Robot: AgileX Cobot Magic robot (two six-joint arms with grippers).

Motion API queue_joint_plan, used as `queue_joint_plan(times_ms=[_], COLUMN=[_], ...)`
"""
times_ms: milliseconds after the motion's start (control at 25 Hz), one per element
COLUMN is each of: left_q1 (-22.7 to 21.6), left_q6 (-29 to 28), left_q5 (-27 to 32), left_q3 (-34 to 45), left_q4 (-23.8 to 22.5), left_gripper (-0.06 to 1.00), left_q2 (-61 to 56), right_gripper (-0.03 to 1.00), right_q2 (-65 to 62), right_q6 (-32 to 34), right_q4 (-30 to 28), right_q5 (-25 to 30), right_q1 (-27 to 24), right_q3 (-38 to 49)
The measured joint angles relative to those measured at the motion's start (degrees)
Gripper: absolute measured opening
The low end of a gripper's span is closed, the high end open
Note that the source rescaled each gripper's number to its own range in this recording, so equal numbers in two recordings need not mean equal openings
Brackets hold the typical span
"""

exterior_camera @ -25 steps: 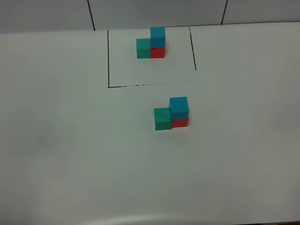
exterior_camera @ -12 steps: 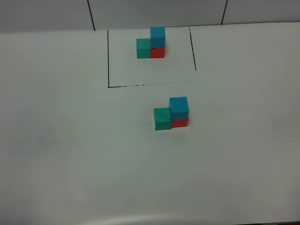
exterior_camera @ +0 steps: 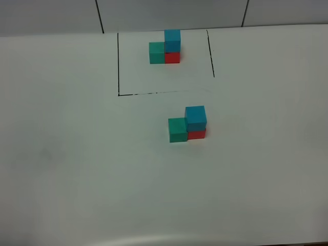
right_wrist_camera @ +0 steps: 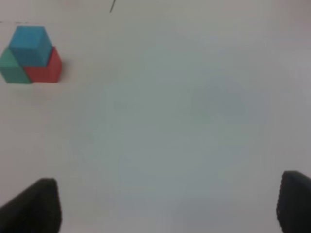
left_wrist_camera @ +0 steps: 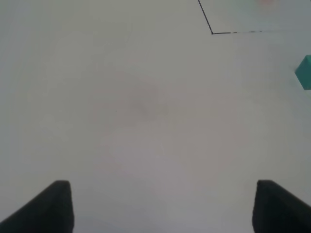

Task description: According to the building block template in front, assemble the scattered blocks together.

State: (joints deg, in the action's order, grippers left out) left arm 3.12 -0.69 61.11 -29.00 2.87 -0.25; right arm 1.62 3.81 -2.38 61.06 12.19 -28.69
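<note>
Standing just outside the black drawn lines (exterior_camera: 118, 64), toward six o'clock from them in the high view, the scattered blocks are seen gathered on the white table (exterior_camera: 77, 169): the teal-green cube (exterior_camera: 178, 130) is pressed against the red cube (exterior_camera: 197, 134) at its three o'clock side, and the sky blue cube (exterior_camera: 196, 117) is stacked on the red one. The building block template (exterior_camera: 165, 49) is found at twelve o'clock from them, inside the lines, in the same arrangement. Neither arm is shown in the high view. The left gripper (left_wrist_camera: 163, 206) is held with its fingers wide apart over bare table, nothing between them. The right gripper (right_wrist_camera: 167, 204) is likewise spread wide and empty, well apart from the blocks.
</note>
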Motion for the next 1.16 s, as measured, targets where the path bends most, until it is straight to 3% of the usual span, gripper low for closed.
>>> queue_joint_plan(times_ms=[240,520,1160], left_q1=[0.0,0.0,0.0], left_q6=[0.0,0.0,0.0], left_q5=[0.0,0.0,0.0], left_q3=[0.0,0.0,0.0], left_q4=[0.0,0.0,0.0], left_gripper=[0.73,0.73,0.73], left_q2=[0.0,0.0,0.0], right_gripper=[0.89,0.86,0.85], right_q2=[-1.88,-1.99,-2.06], right_q6=[0.04,0.04,0.04], right_q4=[-0.02,-0.02,-0.02], right_q5=[0.01,0.01,0.01], right_q1=[-8.68,-12.41,-13.13], right_q3=[0.0,0.0,0.0])
